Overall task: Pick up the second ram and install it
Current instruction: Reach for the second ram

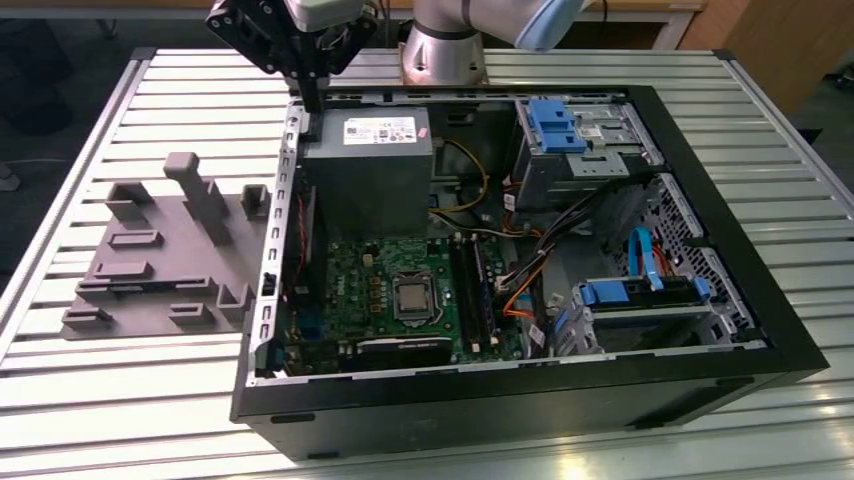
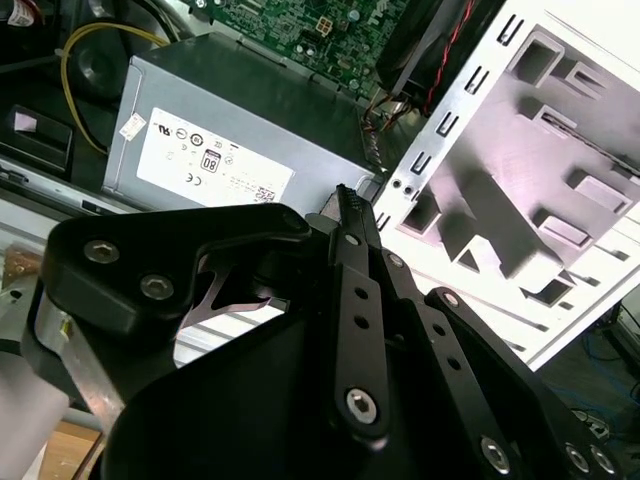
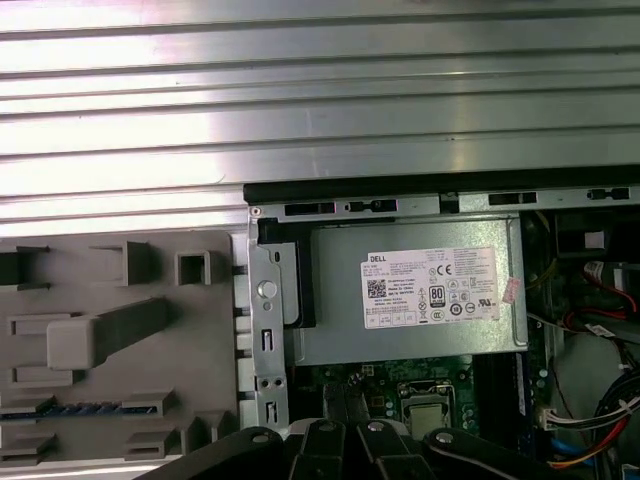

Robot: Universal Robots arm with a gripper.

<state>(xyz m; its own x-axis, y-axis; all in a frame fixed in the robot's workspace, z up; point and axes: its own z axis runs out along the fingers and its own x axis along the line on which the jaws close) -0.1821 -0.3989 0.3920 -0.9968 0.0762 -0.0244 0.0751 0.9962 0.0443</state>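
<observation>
The second ram (image 3: 75, 409) looks to be the thin dark strip standing on edge in a pair of holders on the grey fixture (image 3: 200, 330). The first wrist view catches it only at the frame's edge, so I am not certain. The holders cradle it by its ends, which leaves its upper edge free to be gripped. The fixture sits on the slatted table (image 1: 107, 400), just beside the open computer case (image 1: 747, 330) on the exterior view's left.

The gripper (image 1: 310, 105) hangs above the case's rear corner next to the power supply (image 1: 367, 170), well apart from the strip. Its fingers are drawn together with nothing between them. The memory slots (image 1: 474, 290) lie on the green motherboard (image 1: 387, 270), deeper inside the case.
</observation>
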